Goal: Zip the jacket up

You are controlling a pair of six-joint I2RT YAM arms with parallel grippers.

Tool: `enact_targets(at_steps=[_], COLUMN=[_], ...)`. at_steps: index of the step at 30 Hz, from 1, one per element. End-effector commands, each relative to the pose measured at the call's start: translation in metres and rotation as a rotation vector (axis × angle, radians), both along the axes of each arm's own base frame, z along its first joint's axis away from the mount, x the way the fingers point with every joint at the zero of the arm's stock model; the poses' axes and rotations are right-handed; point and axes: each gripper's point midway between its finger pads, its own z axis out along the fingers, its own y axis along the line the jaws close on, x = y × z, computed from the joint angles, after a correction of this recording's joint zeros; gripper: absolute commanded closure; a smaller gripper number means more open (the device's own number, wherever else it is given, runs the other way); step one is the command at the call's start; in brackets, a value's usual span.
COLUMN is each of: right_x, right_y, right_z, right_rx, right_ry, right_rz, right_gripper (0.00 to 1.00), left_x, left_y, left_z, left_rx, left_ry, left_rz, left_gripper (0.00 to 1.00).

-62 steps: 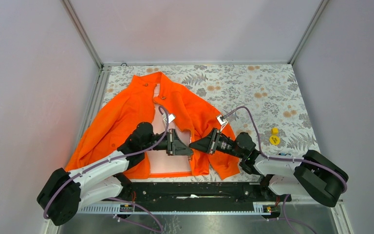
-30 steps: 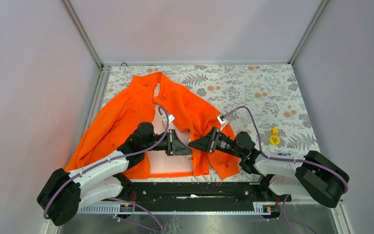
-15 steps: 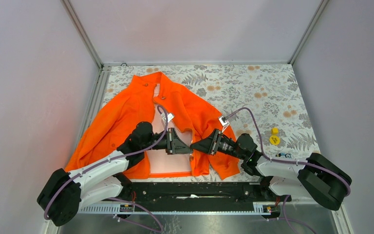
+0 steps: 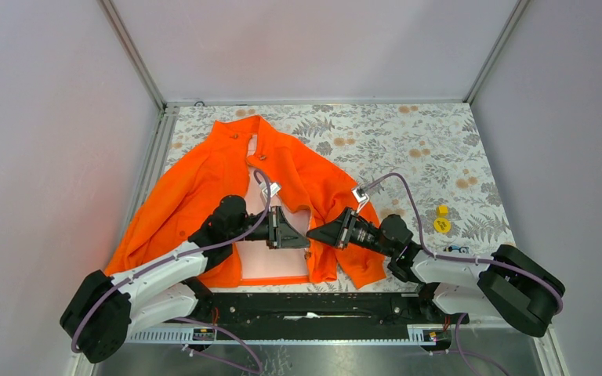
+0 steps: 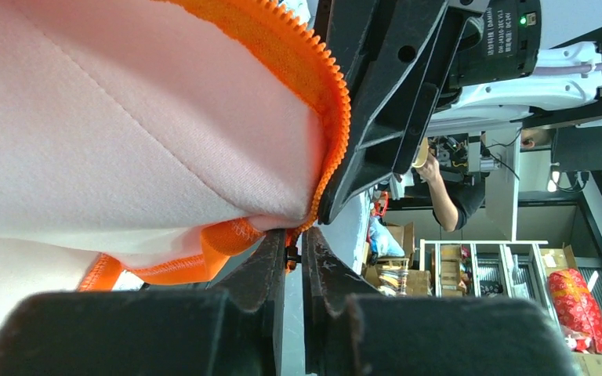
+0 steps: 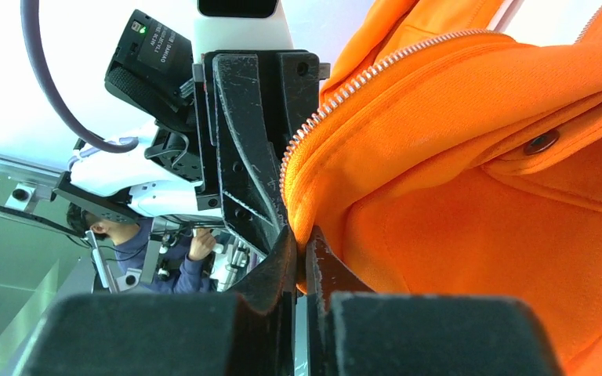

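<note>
At the lower front opening of the jacket [image 4: 204,188], the left gripper [image 4: 306,240] and right gripper [image 4: 312,233] meet tip to tip, almost touching; left gripper [image 5: 292,239] fingers are pressed nearly together, pinching a small orange bit at the bottom end of the front edge; right gripper [image 6: 302,235] fingers are pressed together on the folded orange edge of the same front panel; each wrist view shows the other gripper's black body just behind the fabric.

Pocket flap with a dark snap [image 6: 541,142] lies closed on the right panel; what is inside cannot be told.

Jacket is bright orange, long-sleeved, lying flat and open on its back; pale pink lining [image 5: 125,117] is exposed between the two front panels; orange zipper teeth [image 5: 335,102] run along the edge by the left gripper; the same teeth [image 6: 360,78] look pale from the right gripper's side; the two front edges are apart, not joined.

Jacket sits on the left half of the floral table [image 4: 407,141], collar at the far side, hem near the arm bases; both grippers are over its near middle; small yellow pieces [image 4: 441,222] lie on the table well to the right.
</note>
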Motion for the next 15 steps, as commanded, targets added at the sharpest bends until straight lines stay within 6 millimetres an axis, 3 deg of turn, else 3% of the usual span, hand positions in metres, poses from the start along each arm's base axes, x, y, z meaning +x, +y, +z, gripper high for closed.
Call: enact_targets(at_steps=[1,9,14,15], right_x=[0.009,0.017,0.015,0.014], right_y=[0.003,0.001,0.000,0.000], right_z=[0.024,0.016,0.008,0.006], right_rx=[0.042,-0.014,-0.061,-0.076], right_ry=[-0.091,-0.122,-0.150,-0.164], right_rz=[-0.031,-0.032,-0.006,0.003], right_gripper=[1.00,1.00,1.00,1.00], left_x=[0.003,0.005,0.012,0.015], left_y=[0.003,0.016,0.022,0.023], left_z=[0.004,0.006,0.015,0.017], left_rx=[0.016,0.126,0.141,0.137], left_ry=[-0.058,-0.108,-0.116,-0.118], left_rz=[0.001,0.034,0.075,0.086], left_gripper=[0.87,0.53,0.27,0.19])
